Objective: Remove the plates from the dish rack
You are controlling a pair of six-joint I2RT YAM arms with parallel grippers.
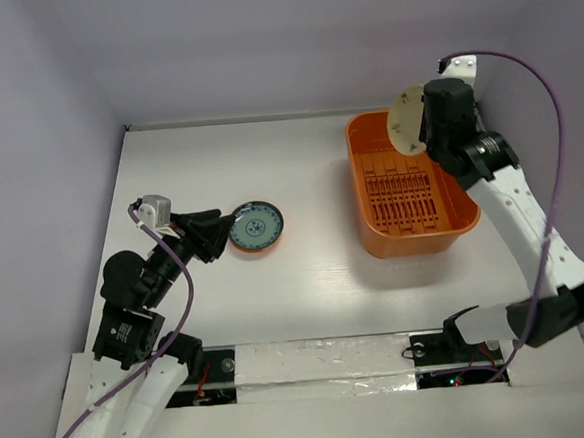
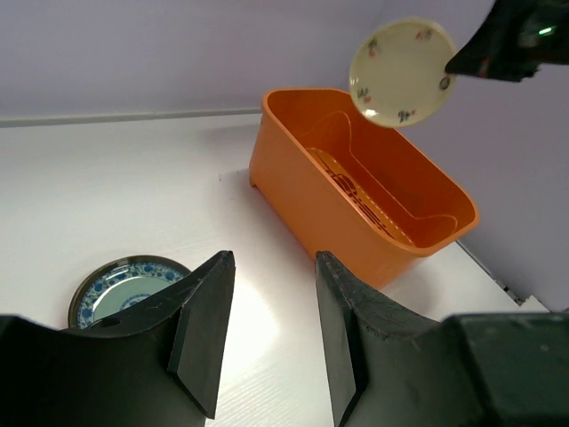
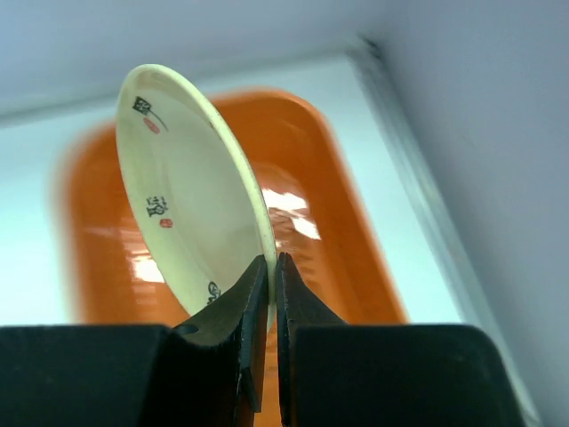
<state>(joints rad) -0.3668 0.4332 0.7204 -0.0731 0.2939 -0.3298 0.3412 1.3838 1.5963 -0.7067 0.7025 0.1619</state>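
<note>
My right gripper [image 1: 418,122] is shut on the rim of a cream plate [image 1: 405,119] with small painted marks and holds it on edge above the far end of the orange dish rack [image 1: 377,235]. In the right wrist view the cream plate [image 3: 191,196] stands edge-on between my fingertips [image 3: 259,276]. The left wrist view shows the plate [image 2: 402,73] in the air over the rack [image 2: 307,191]. The rack's ribbed floor shows no other plates. A blue-green patterned plate [image 1: 255,227] lies flat on the table. My left gripper [image 1: 223,234] is open and empty beside it.
The white table [image 1: 298,158] ends at purple walls at the back and on both sides. A taped strip [image 1: 322,362] runs along the near edge between the arm bases. The rack stands at the right, close to the right wall.
</note>
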